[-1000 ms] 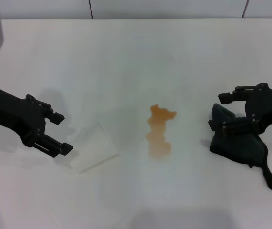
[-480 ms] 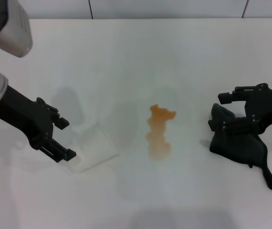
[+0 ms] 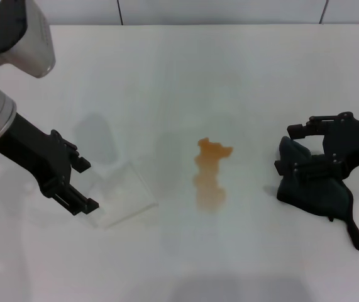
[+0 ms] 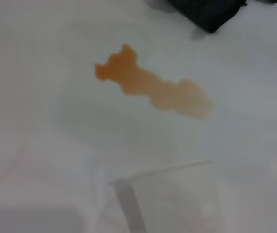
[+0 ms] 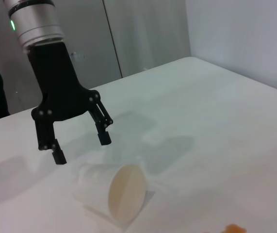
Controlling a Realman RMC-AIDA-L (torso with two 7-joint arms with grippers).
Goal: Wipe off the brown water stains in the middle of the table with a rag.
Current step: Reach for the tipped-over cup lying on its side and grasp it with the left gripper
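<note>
The brown water stains (image 3: 210, 173) lie in the middle of the white table (image 3: 179, 75); the left wrist view shows them too (image 4: 153, 91), and their edge reaches into the right wrist view (image 5: 233, 227). At the right lies the dark rag (image 3: 314, 189), whose corner appears in the left wrist view (image 4: 206, 12). My right gripper (image 3: 289, 148) stands open over the rag's far end, nothing between its fingers. At the left my left gripper (image 3: 87, 185) is open and empty, just beside a fallen cup; the right wrist view shows this gripper (image 5: 81, 148) from across the table.
A translucent cup (image 3: 126, 195) lies on its side between the left gripper and the stains, its mouth facing the right arm (image 5: 126, 193); it also appears in the left wrist view (image 4: 172, 199). A tiled wall runs along the table's far edge.
The left arm's grey upper part has swung further into view at the top left, and its gripper has shifted slightly toward the near edge beside the cup. The right arm and rag have not moved.
</note>
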